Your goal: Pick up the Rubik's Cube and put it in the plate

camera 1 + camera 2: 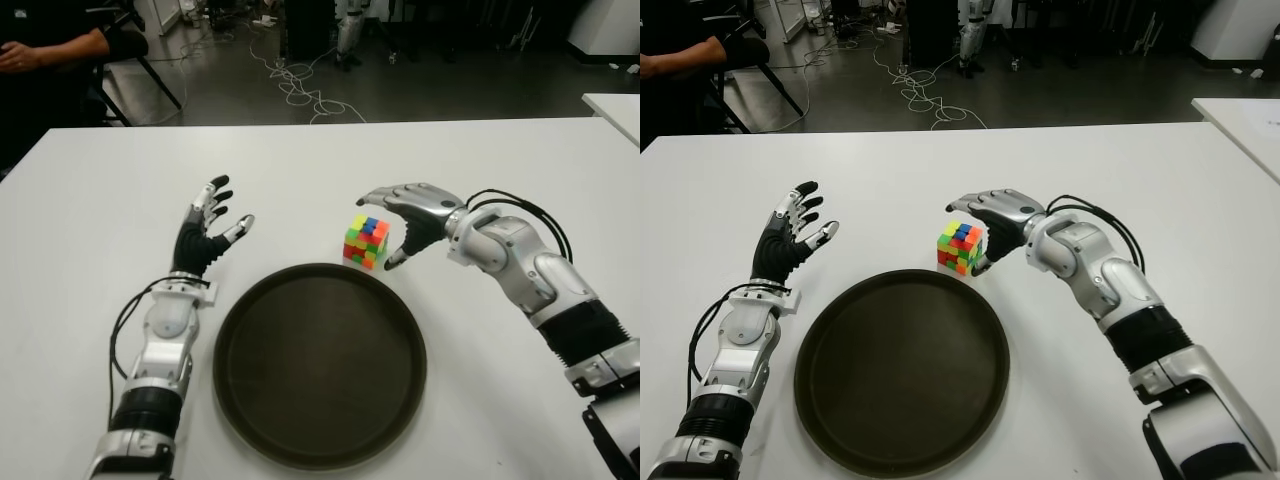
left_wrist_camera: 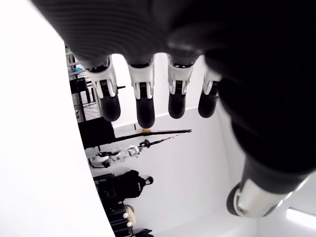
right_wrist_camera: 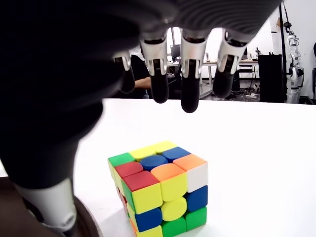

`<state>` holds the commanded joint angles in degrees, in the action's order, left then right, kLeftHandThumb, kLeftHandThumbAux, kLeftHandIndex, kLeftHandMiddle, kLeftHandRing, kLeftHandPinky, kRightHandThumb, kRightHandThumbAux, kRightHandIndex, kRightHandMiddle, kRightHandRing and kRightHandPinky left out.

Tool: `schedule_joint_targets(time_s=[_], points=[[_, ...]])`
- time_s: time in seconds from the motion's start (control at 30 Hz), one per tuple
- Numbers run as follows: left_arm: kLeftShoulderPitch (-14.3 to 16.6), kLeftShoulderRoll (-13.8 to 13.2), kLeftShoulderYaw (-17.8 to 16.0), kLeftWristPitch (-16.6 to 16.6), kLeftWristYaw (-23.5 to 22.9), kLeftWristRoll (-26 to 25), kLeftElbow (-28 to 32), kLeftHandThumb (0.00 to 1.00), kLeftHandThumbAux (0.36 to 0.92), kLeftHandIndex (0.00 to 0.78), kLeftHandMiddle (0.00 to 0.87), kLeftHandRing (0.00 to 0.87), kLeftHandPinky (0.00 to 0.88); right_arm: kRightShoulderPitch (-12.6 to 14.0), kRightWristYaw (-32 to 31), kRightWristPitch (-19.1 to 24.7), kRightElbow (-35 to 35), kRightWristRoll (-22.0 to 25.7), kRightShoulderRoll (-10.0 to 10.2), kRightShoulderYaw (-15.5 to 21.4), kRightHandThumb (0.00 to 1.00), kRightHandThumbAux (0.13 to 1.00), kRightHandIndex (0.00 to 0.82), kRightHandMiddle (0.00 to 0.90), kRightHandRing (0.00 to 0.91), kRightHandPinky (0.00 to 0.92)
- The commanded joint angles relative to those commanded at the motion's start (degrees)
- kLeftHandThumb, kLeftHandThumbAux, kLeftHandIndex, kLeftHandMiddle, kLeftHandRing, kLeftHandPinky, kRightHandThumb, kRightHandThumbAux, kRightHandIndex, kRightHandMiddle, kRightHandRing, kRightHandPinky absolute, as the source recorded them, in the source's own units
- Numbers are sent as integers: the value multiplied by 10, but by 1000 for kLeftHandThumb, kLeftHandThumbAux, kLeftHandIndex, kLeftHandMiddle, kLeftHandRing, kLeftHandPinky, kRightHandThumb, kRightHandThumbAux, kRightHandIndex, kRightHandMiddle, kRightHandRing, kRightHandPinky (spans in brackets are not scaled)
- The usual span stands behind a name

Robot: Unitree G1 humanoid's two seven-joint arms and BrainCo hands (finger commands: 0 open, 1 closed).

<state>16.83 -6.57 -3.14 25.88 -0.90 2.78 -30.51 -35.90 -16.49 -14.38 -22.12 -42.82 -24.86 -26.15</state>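
- Fingers point(image 3: 190, 94) of right hand point(image 1: 405, 215) spread, arched above Rubik's Cube point(image 1: 367, 241), not touching: reach step.
- Next, likely: lower, close, carry to plate point(image 1: 400, 310) beside thumb.
- Left hand point(image 1: 205, 235) spread, idle beyond plate.

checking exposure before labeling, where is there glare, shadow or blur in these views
Eye views: even light, soft sheen on the plate. Right wrist view: cube sharp, right robot hand a dark blurred mass. Left wrist view: left robot hand backlit, table blown out white.
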Motion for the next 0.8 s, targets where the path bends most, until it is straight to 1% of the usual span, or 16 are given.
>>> schedule_joint_targets(time_s=[0.13, 0.23, 0.47, 0.63, 0.8], points=[[0, 0, 0, 1, -1, -1, -1, 125, 697, 88, 107, 98, 114, -3, 8, -4, -11, 0, 3, -4, 0, 754, 112, 163, 185, 204], [0, 0, 1, 3, -1, -1, -2, 125, 700, 90, 110, 102, 115, -6, 18, -9, -24, -1, 9, -8, 0, 756, 115, 166, 189, 213], [3, -1, 2, 13, 4, 6, -10, 121, 686, 95, 117, 108, 122, -13, 38, -23, -46, 0, 20, -17, 0, 772, 125, 183, 212, 242], [6, -2, 1, 24, 6, 9, -23, 143, 671, 97, 111, 108, 123, -18, 55, -28, -57, -10, 31, -25, 0, 770, 124, 173, 201, 229], [9, -2, 1, 26, 4, 7, -28, 149, 665, 92, 107, 108, 125, -23, 69, -31, -66, -14, 33, -31, 0, 776, 123, 165, 194, 223]])
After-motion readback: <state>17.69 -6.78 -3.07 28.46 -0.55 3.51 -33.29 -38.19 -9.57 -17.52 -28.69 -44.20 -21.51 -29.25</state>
